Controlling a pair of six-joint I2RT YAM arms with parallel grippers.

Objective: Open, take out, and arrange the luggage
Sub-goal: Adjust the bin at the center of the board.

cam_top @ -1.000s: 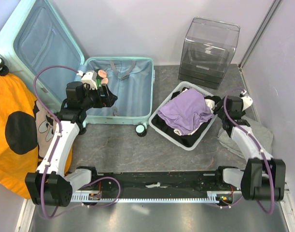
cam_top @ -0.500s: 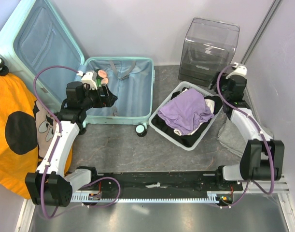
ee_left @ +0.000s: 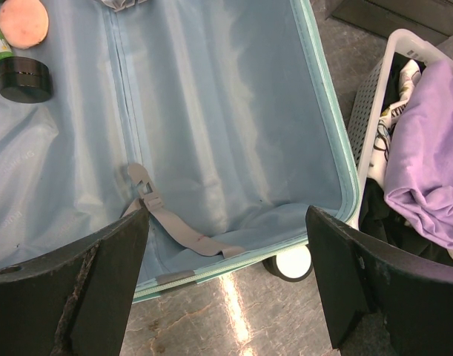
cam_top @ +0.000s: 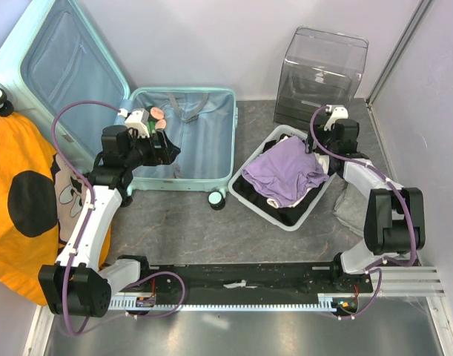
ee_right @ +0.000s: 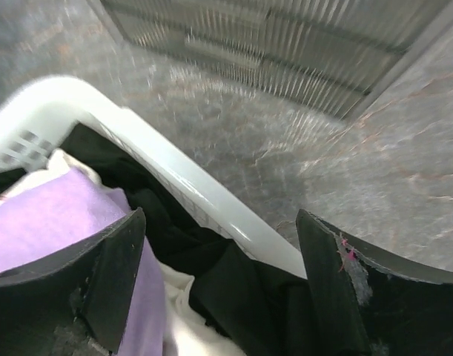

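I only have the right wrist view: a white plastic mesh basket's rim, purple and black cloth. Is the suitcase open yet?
Observer: Yes, the mint hard-shell suitcase lies open, its lid raised at the left.
Operator: Anything inside it?
Observer: A black round jar and a peach-coloured disc sit in one corner.
Operator: Where is the other arm?
Observer: The left gripper hovers open over the suitcase's near edge, holding nothing.
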